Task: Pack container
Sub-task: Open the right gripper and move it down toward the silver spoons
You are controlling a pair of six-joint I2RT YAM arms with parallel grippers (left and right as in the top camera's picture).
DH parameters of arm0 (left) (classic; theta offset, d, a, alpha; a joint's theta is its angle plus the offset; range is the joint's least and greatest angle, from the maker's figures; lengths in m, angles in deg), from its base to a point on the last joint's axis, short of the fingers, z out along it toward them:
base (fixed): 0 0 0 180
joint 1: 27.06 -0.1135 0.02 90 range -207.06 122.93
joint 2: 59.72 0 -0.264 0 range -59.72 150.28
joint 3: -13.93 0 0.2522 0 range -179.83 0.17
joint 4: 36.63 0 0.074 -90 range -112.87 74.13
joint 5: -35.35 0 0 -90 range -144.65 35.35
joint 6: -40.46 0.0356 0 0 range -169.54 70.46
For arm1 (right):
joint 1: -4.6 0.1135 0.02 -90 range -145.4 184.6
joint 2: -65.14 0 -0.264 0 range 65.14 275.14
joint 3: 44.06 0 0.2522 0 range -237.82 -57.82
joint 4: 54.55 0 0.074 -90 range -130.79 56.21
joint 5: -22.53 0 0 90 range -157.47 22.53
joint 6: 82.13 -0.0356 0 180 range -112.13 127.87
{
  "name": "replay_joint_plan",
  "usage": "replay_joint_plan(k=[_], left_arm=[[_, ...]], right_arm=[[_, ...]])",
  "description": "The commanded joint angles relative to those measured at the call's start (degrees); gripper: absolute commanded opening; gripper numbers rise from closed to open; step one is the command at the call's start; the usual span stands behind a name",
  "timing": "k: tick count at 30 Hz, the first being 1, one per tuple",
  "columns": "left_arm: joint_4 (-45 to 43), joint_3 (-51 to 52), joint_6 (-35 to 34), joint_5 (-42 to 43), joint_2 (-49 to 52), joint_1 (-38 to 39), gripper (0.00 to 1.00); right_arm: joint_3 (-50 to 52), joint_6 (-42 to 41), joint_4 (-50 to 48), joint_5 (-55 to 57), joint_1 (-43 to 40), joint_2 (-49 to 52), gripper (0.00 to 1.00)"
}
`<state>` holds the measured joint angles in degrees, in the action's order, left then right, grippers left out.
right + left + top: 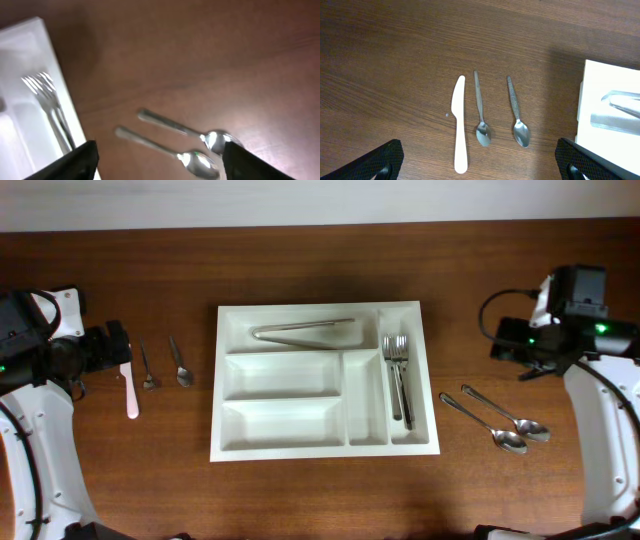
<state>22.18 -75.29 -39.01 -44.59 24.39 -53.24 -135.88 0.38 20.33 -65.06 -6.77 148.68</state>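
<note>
on table, white five-compartment container holding forks, left end effector spread, right end effector spread

The large white rectangular plastic cutlery tray sits mid-way across the brown wooden counter. A pair of long metal tongs lies lengthwise in its rearmost long compartment. A few metal forks lie together in the narrow compartment along its right edge, tines toward the back.

Left of the tray and apart from it, two small metal teaspoons lie side by side, bowls toward the front. A white plastic knife lies just left of them, parallel.

Right of the tray, two larger metal spoons lie side by side on a slant, handles nearer the tray.
</note>
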Motion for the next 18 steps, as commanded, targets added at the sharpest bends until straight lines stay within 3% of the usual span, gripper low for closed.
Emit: replay_joint_plan(k=[1, 3, 6, 9, 13, 18], left_arm=[[0.0, -1.0, 0.7, 0.0, -0.4, -0.2, 0.99], [0.0, -1.0, 0.7, 0.0, -0.4, -0.2, 0.99], [0.0, -1.0, 0.7, 0.0, -0.4, -0.2, 0.99], [0.0, -1.0, 0.7, 0.0, -0.4, -0.2, 0.99], [0.0, -1.0, 0.7, 0.0, -0.4, -0.2, 0.99], [0.0, -1.0, 0.7, 0.0, -0.4, -0.2, 0.99]], right_arm=[[-0.5, 0.3, 2.6, 0.6, -1.9, -0.1, 0.81], [-0.5, -0.2, 5.8, 0.7, -1.9, -0.1, 0.81], [-0.1, -5.9, 11.4, -0.9, -1.8, -0.1, 0.74], [2.0, -6.2, 14.7, -7.1, -1.7, -0.1, 0.68], [5.1, -6.8, 15.2, -7.5, -1.8, -0.1, 0.61], [10.2, -11.9, 13.6, -4.9, -1.9, -0.1, 0.62]])
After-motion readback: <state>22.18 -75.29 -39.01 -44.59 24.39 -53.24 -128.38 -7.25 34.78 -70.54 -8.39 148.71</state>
